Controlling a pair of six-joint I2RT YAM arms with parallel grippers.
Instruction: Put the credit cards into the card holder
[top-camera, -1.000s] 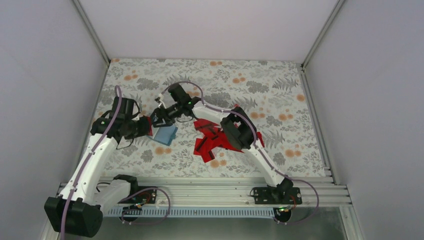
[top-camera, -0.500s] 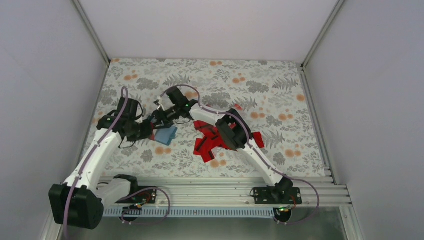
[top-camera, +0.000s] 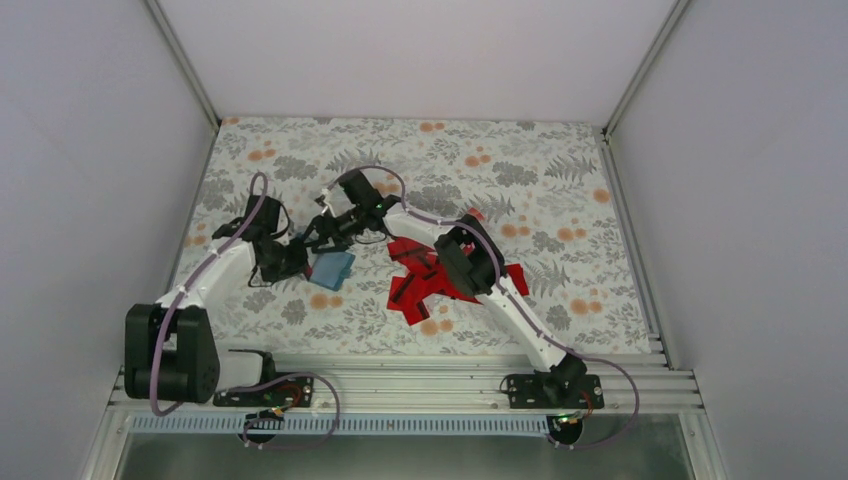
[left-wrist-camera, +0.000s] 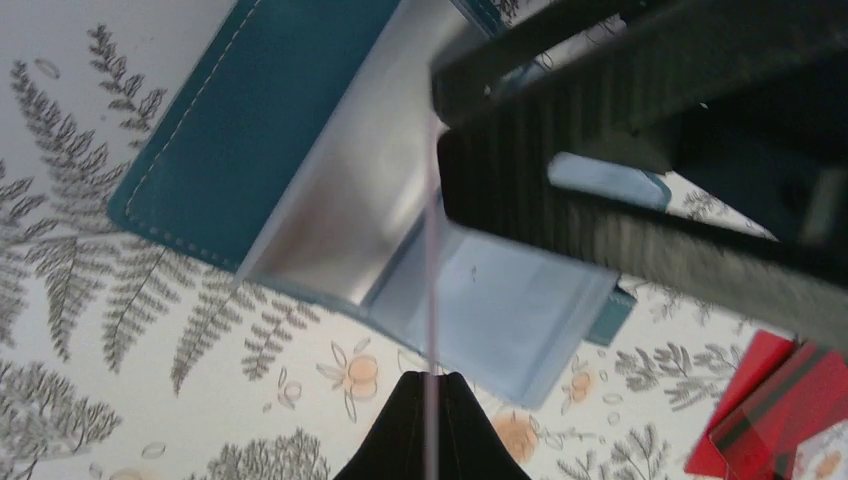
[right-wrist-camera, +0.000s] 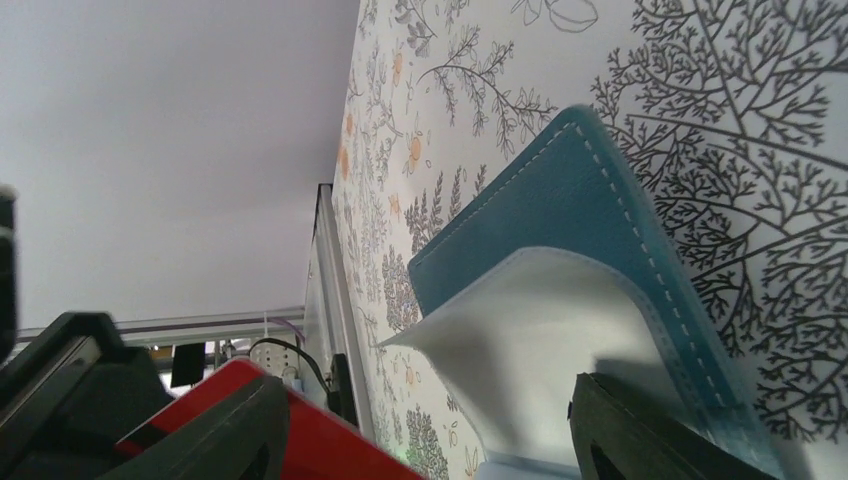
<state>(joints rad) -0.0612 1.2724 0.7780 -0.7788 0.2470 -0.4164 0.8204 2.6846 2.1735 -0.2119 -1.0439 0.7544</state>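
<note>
The teal card holder (top-camera: 333, 267) lies open on the patterned table; the left wrist view shows its teal cover (left-wrist-camera: 250, 130) and pale inner sleeves (left-wrist-camera: 500, 310). My left gripper (top-camera: 290, 258) (left-wrist-camera: 430, 385) is shut on one credit card (left-wrist-camera: 432, 250), seen edge-on as a thin pink line pointing at the sleeves. My right gripper (top-camera: 312, 238) (right-wrist-camera: 430, 420) is open with its jaws wide apart. One of its fingers (right-wrist-camera: 650, 430) rests on a raised pale sleeve of the holder (right-wrist-camera: 560, 230). A red card (right-wrist-camera: 300, 435) shows behind its other finger. Several loose credit cards (top-camera: 425, 285) lie right of the holder.
The right gripper's black body (left-wrist-camera: 650, 150) hangs close over the holder in the left wrist view. Part of the card pile (left-wrist-camera: 770, 420) shows at the lower right there. The enclosure's metal rail (top-camera: 190, 210) and wall run just left of the left arm.
My left gripper has moved right, closer to the holder, and its arm has folded lower toward the table. The right gripper has stayed at the holder.
</note>
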